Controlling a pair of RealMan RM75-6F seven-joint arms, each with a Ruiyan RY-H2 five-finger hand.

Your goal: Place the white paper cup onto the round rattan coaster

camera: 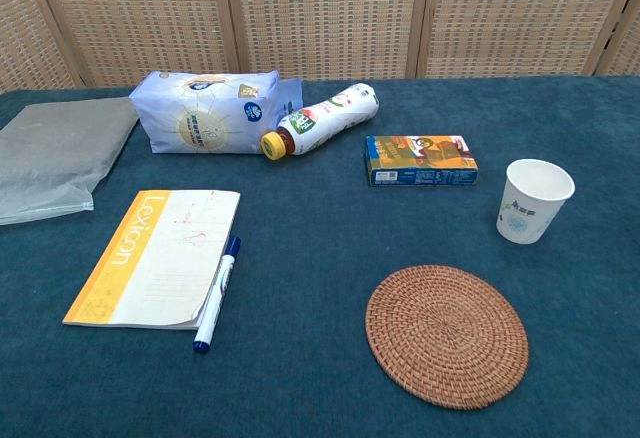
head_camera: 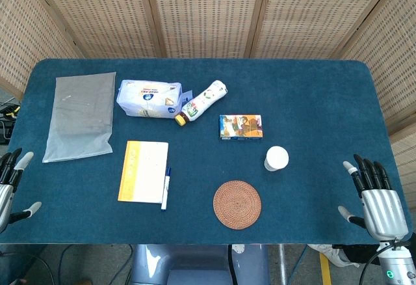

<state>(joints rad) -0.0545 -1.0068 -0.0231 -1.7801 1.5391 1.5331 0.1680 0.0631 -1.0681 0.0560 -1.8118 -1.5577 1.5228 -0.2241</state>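
Note:
The white paper cup (head_camera: 276, 158) (camera: 533, 201) stands upright on the blue table, right of centre. The round rattan coaster (head_camera: 237, 204) (camera: 446, 333) lies flat near the front edge, a little left of the cup and closer to me. My right hand (head_camera: 374, 197) hovers at the table's right front corner with fingers spread and nothing in it, well to the right of the cup. At the left front edge my left hand (head_camera: 10, 187) is partly cut off, fingers apart and empty. The chest view shows neither hand.
A small colourful box (head_camera: 241, 127) (camera: 421, 159) lies just behind the cup. A bottle (head_camera: 202, 101) and a white-blue packet (head_camera: 149, 98) lie further back. A yellow notebook (head_camera: 143, 171) with a pen (head_camera: 165, 187) sits left of the coaster, and a grey bag (head_camera: 80, 115) at far left.

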